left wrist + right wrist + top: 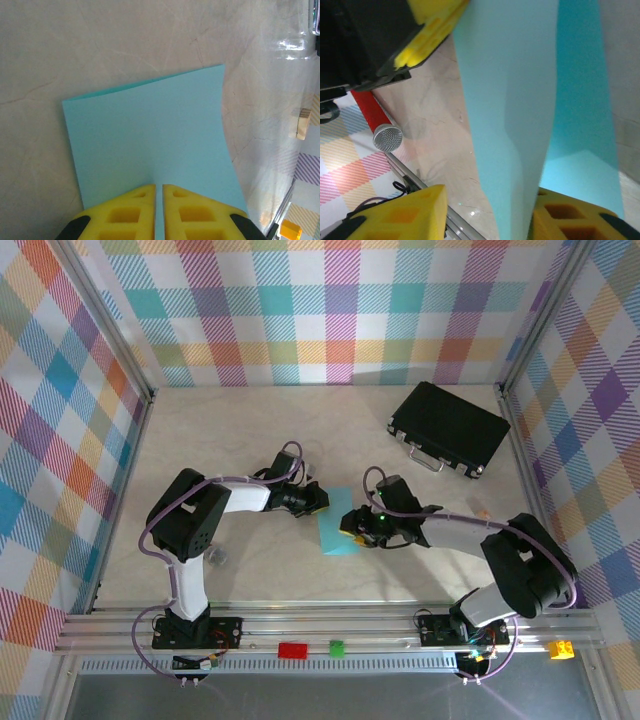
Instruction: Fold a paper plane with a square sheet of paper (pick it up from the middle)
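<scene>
Left gripper (158,192): yellow fingers pressed together, tips down on the near edge of the square sheet of paper (150,135). Whether a layer is nipped between them I cannot tell.

Right gripper (490,190): jaws spread, a raised flap of the sheet running up between them. One finger (405,210) stands clear of the flap at 7 o'clock.

In the top view the sheet (338,535) lies just under table centre, the left gripper (312,498) at its 10 o'clock and the right gripper (352,525) at its 4 o'clock. The black case (450,428) sits well apart at 2 o'clock.

Step, judged: an early fold. The sheet looks doubled over, not yet a dart.

Next move likely calls for the right jaws to take or lay the flap while the left pins the sheet, keeping the edges aligned.

Hard to read:
- The crease line is hidden under the left fingers.
- The sheet's corners are cut off in the right wrist view.
- The layer count is unclear.
</scene>
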Controlling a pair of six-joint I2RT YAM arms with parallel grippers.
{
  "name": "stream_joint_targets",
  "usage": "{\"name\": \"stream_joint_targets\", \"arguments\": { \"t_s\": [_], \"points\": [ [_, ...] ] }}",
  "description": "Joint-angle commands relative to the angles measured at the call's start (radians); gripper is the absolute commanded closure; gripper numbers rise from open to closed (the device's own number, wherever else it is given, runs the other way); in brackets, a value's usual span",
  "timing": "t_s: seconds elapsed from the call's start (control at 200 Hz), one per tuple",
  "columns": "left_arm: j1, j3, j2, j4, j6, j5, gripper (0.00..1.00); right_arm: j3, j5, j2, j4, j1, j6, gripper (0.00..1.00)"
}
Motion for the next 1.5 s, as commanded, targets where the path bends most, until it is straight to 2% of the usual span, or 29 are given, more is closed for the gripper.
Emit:
{"name": "stream_joint_targets", "arguments": {
  "t_s": [0.0, 0.14, 0.375, 0.5, 0.75, 0.86, 1.05, 1.23, 1.35, 1.43, 1.475, 1.495],
  "points": [
    [0.005, -0.008, 0.006, -0.054, 0.011, 0.006, 0.87, 0.046, -0.082, 0.05, -0.02, -0.047, -0.075, 0.55],
    [0.006, 0.005, 0.001, -0.031, -0.013, 0.021, 0.87, 0.069, -0.143, 0.099, 0.003, -0.092, -0.097, 0.58],
    [0.006, 0.043, -0.023, -0.039, -0.011, 0.054, 0.84, 0.102, -0.201, 0.142, -0.023, -0.126, -0.148, 0.86],
    [0.006, 0.051, -0.072, -0.052, -0.009, 0.055, 0.79, 0.116, -0.211, 0.168, -0.04, -0.132, -0.168, 0.92],
    [0.005, -0.082, -0.274, 0.029, -0.012, 0.013, 0.59, 0.092, -0.154, 0.182, 0.023, -0.129, -0.107, 0.93],
    [0.006, -0.148, -0.364, 0.063, -0.01, -0.001, 0.56, 0.056, -0.106, 0.192, 0.137, -0.105, -0.024, 0.93],
    [0.008, -0.234, -0.506, 0.055, 0.031, -0.063, 0.52, 0.079, 0.022, 0.205, 0.025, -0.066, -0.036, 0.91],
    [0.024, -0.314, -0.606, 0.046, 0.055, -0.116, 0.4, 0.068, -0.011, 0.186, 0.037, -0.065, -0.048, 0.83],
    [0.036, -0.351, -0.672, 0.019, 0.071, -0.159, 0.27, 0.09, -0.06, 0.198, 0.03, -0.064, -0.063, 0.82],
    [0.041, -0.371, -0.716, -0.005, 0.074, -0.2, 0.15, 0.094, -0.054, 0.191, 0.007, -0.066, -0.082, 0.8],
    [0.043, -0.376, -0.738, -0.031, 0.085, -0.227, 0.01, 0.099, -0.045, 0.185, -0.019, -0.066, -0.101, 0.8],
    [0.043, -0.375, -0.747, -0.046, 0.095, -0.239, 0.0, 0.1, -0.04, 0.182, -0.03, -0.066, -0.107, 0.79]
  ]
}}
